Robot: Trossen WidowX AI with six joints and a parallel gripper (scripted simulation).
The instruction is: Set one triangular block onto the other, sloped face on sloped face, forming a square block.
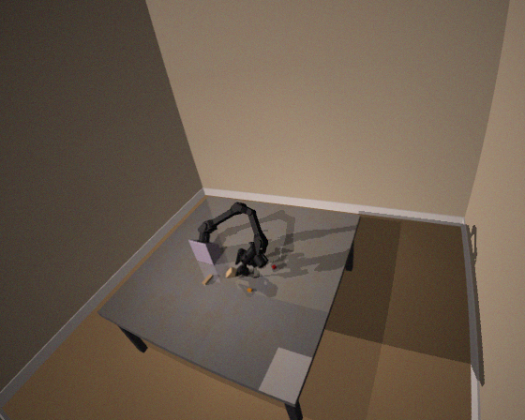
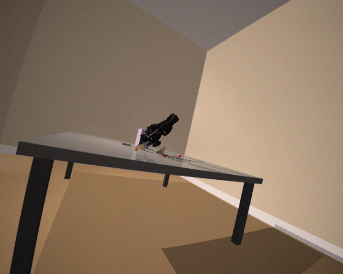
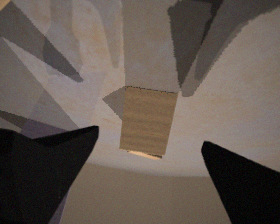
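Gripper (image 1: 240,264) (image 2: 149,141) (image 3: 150,138) open over the desk (image 1: 194,305) (image 2: 81,159), nothing clamped

The fingers stand wide apart. In the wrist view one triangular block (image 1: 231,272) (image 2: 139,147) (image 3: 149,120) shows between the fingertips, its grained face towards the camera; whether they touch it cannot be told. The other triangular block (image 2: 160,150) rests near the gripper, hidden under the arm in the top view and well clear of the first block in the exterior one, so the two are not joined into a square. Beyond the first block from the gripper lies a flat wooden piece (image 1: 208,279) (image 2: 126,144). Near the gripper are an orange item (image 1: 249,290) (image 2: 136,149) and a red item (image 1: 274,266) (image 2: 164,155). A pale purple panel (image 1: 203,251) (image 2: 138,137) stands upright further off, and a white sheet (image 1: 288,375) lies well away from the gripper.
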